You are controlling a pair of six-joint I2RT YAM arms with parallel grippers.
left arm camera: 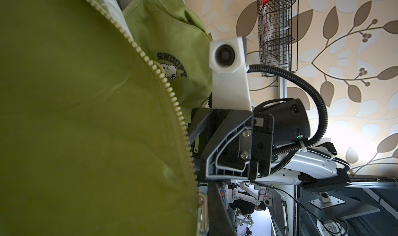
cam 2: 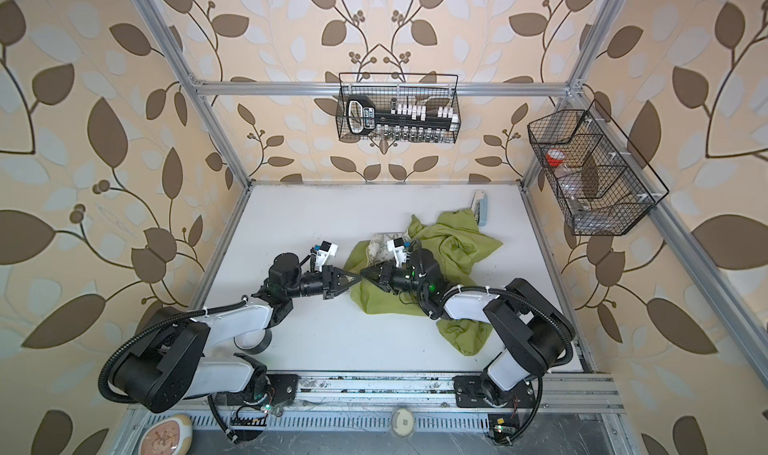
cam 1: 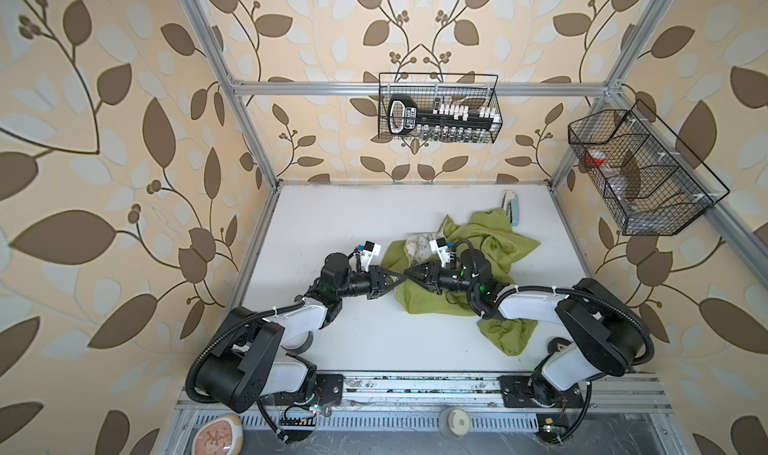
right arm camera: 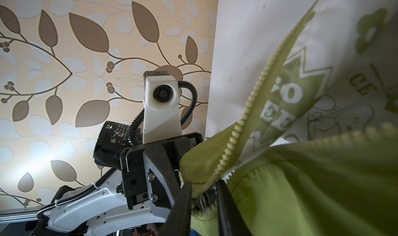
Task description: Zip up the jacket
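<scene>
While a sleeve (cam 1: 509,334) of the jacket (cam 1: 490,241) trails nearest, under the right arm (cam 1: 528,307), the left jaws and right jaws meet tip to tip at its left edge, the left clenched on fabric beside the open zipper (left arm camera: 154,66), the right still closing around the zipper's end. Beyond them, the crumpled jacket spreads over the table (cam 1: 332,224) right of centre, cream lining (cam 1: 415,243) showing.

jacket (cam 1: 490,241): lime-green
lining (cam 1: 415,245): cream, printed
zipper teeth (left arm camera: 174,101): pale yellow-green
wallpaper (cam 1: 124,141): beige, brown leaves
table (cam 1: 332,224): white
</scene>
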